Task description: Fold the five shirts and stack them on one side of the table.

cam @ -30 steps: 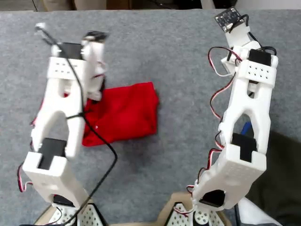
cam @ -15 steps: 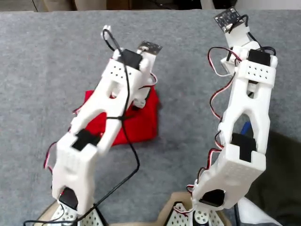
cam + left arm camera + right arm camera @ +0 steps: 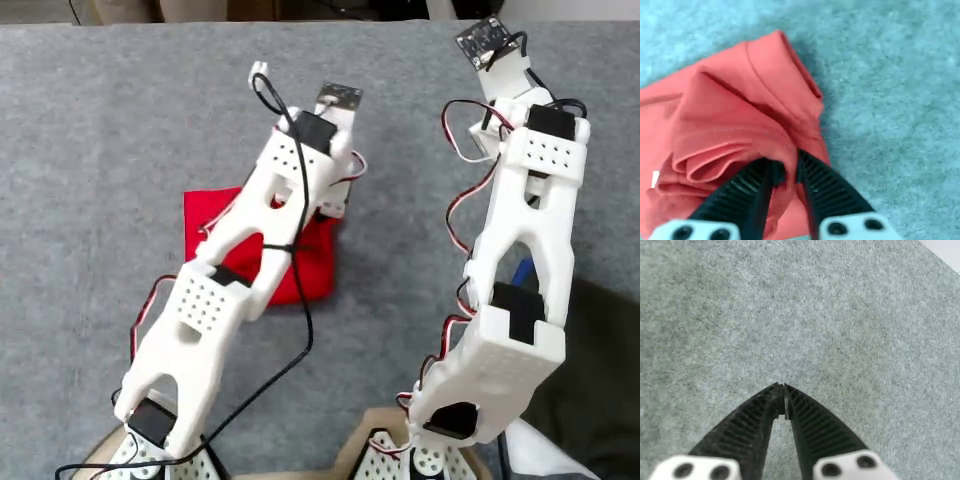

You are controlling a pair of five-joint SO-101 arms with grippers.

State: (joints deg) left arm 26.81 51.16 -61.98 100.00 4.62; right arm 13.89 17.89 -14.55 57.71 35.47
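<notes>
**A:** On the grey counter (image 3: pixel 90 120) we have the left arm (image 3: pixel 255 250) slanted far out and the right arm (image 3: pixel 525 230) held straight ahead. Why so uneven?

**B:** We'd judge this step needs only one of us. The left arm lies over the red shirt (image 3: pixel 205 220), which sits bunched on the left half of the counter, partly under that arm.

**A:** And the shirt is in rolled layers, not flat?

**B:** Yes. The left wrist view shows loose folds heaped at one edge, so we take it for mid-fold, not ready to stack.

**A:** The left hand (image 3: pixel 786 172)?

**B:** Its jaws are pinched on a fold near the shirt's edge, low against the cloth. We think that grip is for dragging a layer or turning it over.

**A:** The right hand (image 3: pixel 782 392)?

**B:** Jaws together on nothing, above plain counter and well apart from the shirt. We read it as parked out of the way.
</notes>
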